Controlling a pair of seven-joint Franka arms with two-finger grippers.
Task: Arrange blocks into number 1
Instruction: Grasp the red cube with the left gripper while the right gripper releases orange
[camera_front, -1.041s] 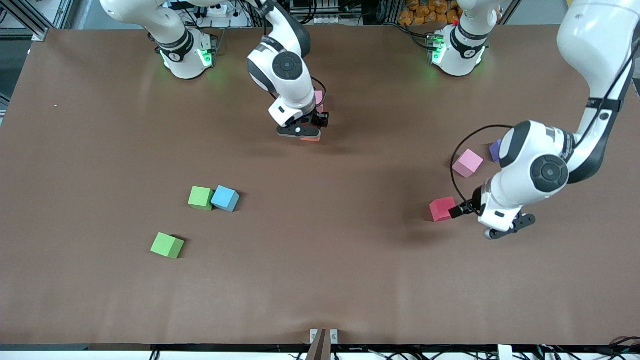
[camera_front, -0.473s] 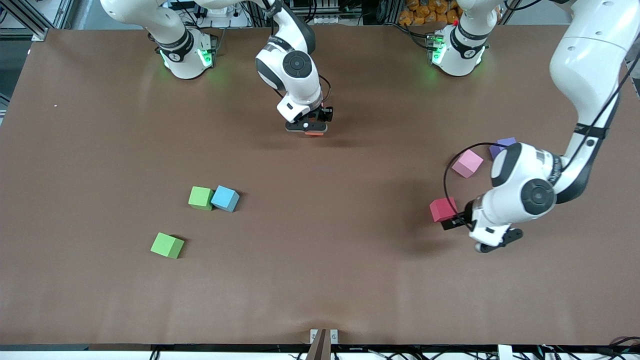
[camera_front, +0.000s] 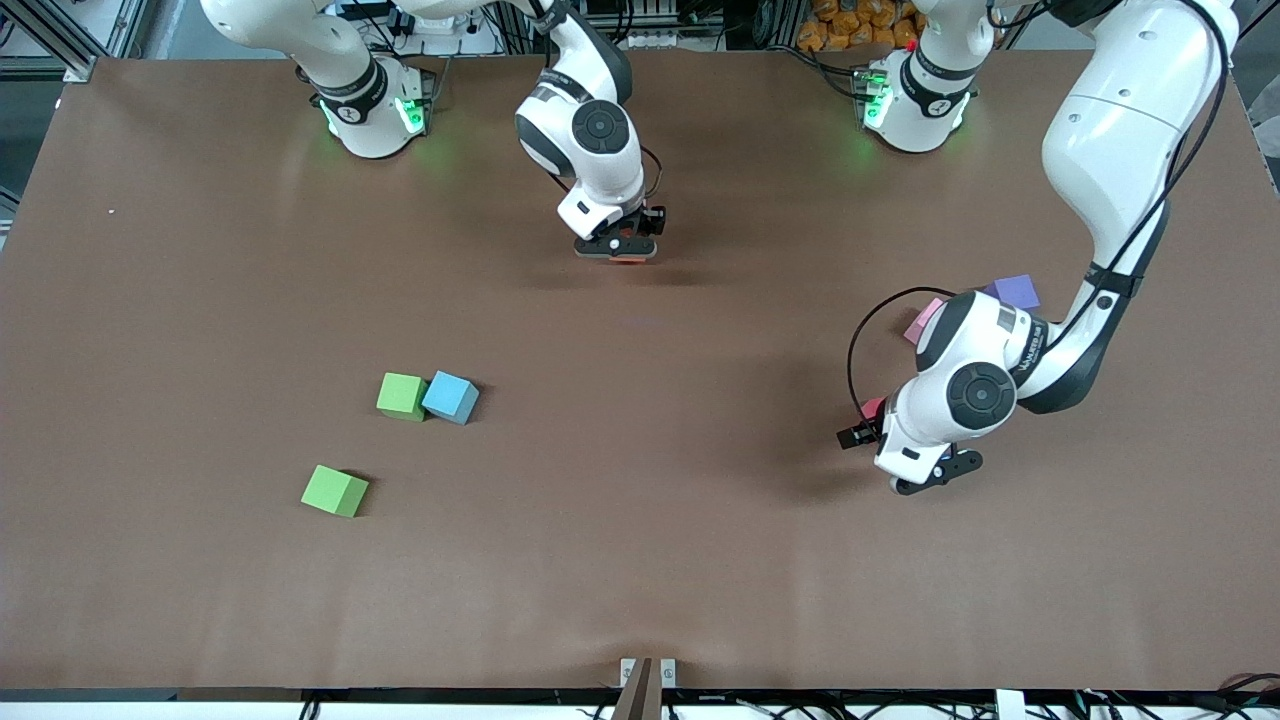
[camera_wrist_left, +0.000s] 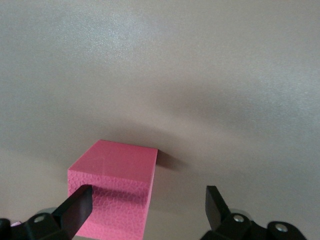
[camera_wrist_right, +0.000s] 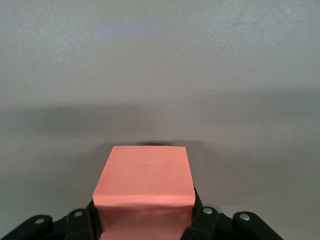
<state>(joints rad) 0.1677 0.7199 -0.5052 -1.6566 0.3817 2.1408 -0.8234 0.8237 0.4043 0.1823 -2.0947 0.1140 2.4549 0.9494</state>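
the right claw (camera_front: 622, 250) is low over the worktop (camera_front: 640, 560), near the middle of its far part, fingers pinching the orange block (camera_wrist_right: 144, 185); in the right wrist view the block sits squarely between the jaws, its top face showing.

the left claw (camera_front: 880, 440) hangs toward the left arm's end of the worktop with its fingers (camera_wrist_left: 77, 207) spread wide. in the left wrist view the red block (camera_wrist_left: 112, 192) stands on the worktop, one finger in front of its edge and the other well apart from it; whether the finger touches it i cannot tell. in the front view only a sliver of that block shows past the arm.

a pink block (camera_front: 920, 320) and a purple block (camera_front: 1018, 291) lie farther from the front camera, partly hidden by the left arm.

toward the right arm's end, a green block (camera_front: 402, 396) touches a blue block (camera_front: 450, 397); another green block (camera_front: 334, 491) lies nearer the front camera, apart.
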